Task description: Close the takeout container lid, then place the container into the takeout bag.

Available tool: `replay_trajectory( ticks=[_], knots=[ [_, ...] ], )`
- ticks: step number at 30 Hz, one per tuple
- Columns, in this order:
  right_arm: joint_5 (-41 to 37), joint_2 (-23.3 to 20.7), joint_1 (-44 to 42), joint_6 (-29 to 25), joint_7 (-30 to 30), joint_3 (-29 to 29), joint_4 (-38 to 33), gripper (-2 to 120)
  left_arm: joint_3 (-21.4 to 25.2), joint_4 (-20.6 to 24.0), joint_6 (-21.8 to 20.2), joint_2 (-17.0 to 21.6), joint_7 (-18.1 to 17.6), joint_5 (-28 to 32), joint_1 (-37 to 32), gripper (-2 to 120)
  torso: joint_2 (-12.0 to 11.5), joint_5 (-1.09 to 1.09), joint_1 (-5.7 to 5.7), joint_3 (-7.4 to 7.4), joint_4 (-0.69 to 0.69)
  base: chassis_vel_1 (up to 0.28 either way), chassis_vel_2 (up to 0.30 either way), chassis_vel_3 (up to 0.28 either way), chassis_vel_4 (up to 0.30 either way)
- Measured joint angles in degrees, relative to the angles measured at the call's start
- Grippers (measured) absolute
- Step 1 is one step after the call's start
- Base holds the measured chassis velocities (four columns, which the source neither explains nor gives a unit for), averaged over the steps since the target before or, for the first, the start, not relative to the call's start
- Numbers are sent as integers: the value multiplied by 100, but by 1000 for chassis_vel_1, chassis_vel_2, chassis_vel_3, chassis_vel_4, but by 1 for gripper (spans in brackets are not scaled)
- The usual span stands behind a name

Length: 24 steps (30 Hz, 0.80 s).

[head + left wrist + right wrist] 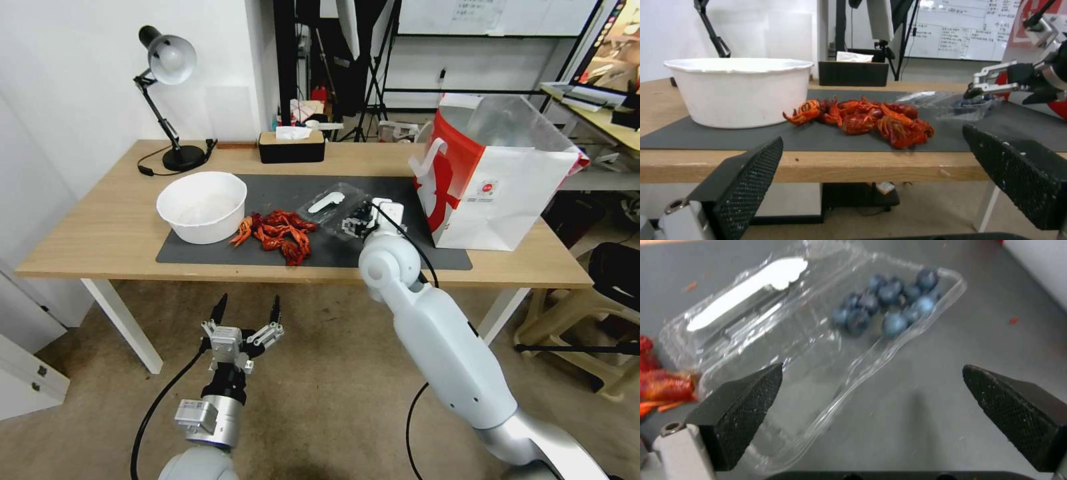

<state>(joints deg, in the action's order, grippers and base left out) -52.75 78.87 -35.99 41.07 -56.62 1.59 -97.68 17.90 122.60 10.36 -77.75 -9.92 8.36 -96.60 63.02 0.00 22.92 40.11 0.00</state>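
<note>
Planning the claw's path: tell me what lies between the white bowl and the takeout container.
In the head view, a pile of red crayfish lies on the dark mat between the white bowl and the takeout container.

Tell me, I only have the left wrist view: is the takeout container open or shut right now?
Observer: Open. In the right wrist view the lid with its white spoon-shaped patch lies flat beside the berry half of the takeout container.
Operator: Is the right gripper holding it?
Observer: No. The right gripper hangs above it with fingers spread wide, nothing between them.
Operator: Where is the takeout bag?
Observer: The head view shows the takeout bag standing upright and open-topped at the table's right end, just beyond the container.
Operator: And my left gripper?
Observer: The left gripper is open, low in front of the table edge, off the table.
</note>
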Motion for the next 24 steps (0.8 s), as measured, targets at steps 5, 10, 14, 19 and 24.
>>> replay_trajectory(
  ticks=[5,10,14,19,24],
  knots=[
    [-83,9,-33,16,-69,33,4,100,-17,-30,60,8,-7,35,18,100,1,0,0,0,0,0,0,0,0],
    [-194,-28,-64,21,-109,32,2,100,-25,-57,108,9,-37,42,16,100,1,0,0,0,-1,0,0,0,0],
    [-322,-40,-107,33,-156,26,-16,100,-35,-72,143,3,-52,43,12,100,1,0,0,0,0,0,0,0,0],
    [-456,-35,-131,36,-250,-9,-12,100,-57,-131,178,-1,-64,42,42,100,1,0,-1,0,0,0,0,0,0],
    [-554,-75,-179,38,-305,-55,-11,100,-93,-158,184,-25,-78,27,62,100,1,1,0,0,0,0,0,0,0]
  ],
)
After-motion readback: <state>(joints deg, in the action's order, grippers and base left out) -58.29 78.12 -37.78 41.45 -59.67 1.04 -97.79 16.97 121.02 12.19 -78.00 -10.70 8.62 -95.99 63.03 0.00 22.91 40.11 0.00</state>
